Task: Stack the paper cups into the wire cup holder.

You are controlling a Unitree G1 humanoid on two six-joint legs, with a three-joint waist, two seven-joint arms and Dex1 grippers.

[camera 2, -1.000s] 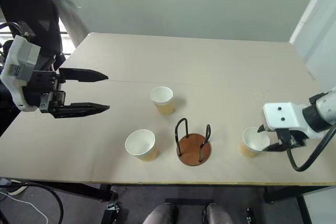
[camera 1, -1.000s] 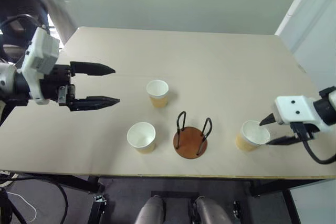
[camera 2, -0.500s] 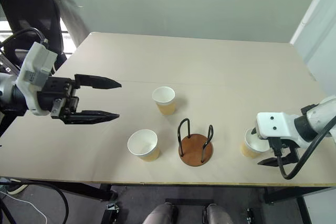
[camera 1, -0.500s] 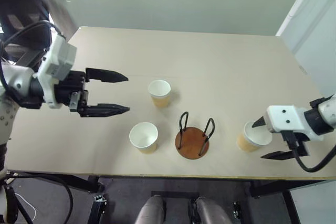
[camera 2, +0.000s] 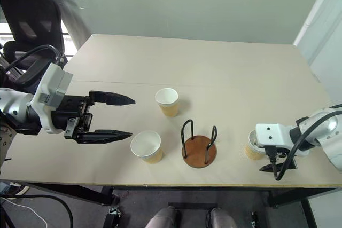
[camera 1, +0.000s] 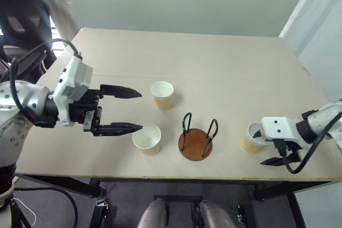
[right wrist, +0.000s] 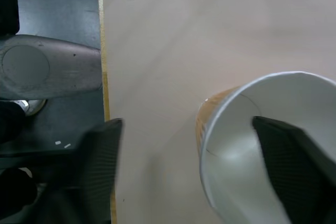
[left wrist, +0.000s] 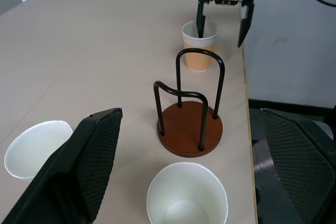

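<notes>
**Both arms close in on cups**

The right gripper (camera 1: 271, 145) has dropped, jaws released astride the wall of the tan paper cup (camera 1: 249, 138) by the table's near edge; no grasp yet. The left gripper (camera 1: 127, 111), spread wide, has advanced toward the near-left cup (camera 1: 147, 139). The black-wire, brown-based cup holder (camera 1: 195, 138) stands empty; farther off, the third cup (camera 1: 162, 94).

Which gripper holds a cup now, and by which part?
Neither holds one. The right gripper straddles a paper cup's wall, one finger inside, jaws not closed. The left gripper is open and empty.

Left pincer (camera 1: 132, 111) gapes level; right pincer (left wrist: 223, 22) points down, fingers parted.
</notes>
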